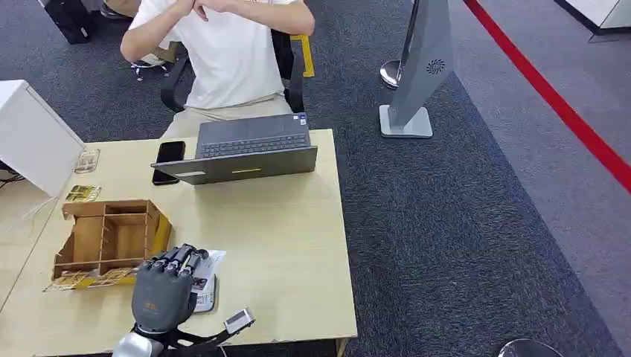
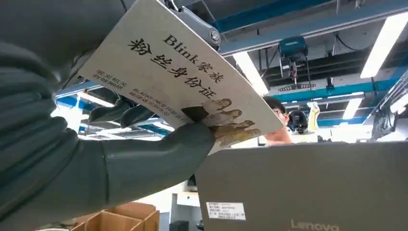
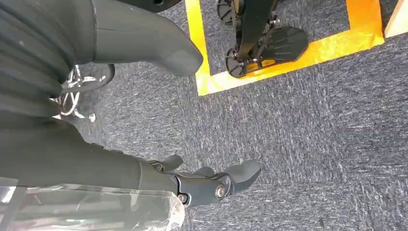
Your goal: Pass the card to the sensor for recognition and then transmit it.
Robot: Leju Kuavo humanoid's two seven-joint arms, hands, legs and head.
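My left hand (image 1: 165,286) hovers over the near left part of the wooden table (image 1: 283,238), palm down, and holds a white card (image 1: 207,274) that peeks out beside the fingers. In the left wrist view the card (image 2: 178,72) is pinched between the thumb (image 2: 159,154) and the darker fingers (image 2: 120,113); it carries black printed text and small pictures. A light flat device (image 1: 208,296) lies on the table under the card; I cannot tell whether it is the sensor. My right hand (image 3: 202,183) hangs over grey carpet with its fingers apart and nothing in it.
An open grey laptop (image 1: 249,149) stands at the table's far side, a black phone (image 1: 169,160) to its left. A wooden divided box (image 1: 111,238) sits just left of my left hand. A person (image 1: 223,44) sits behind the laptop. White box (image 1: 30,137) at far left.
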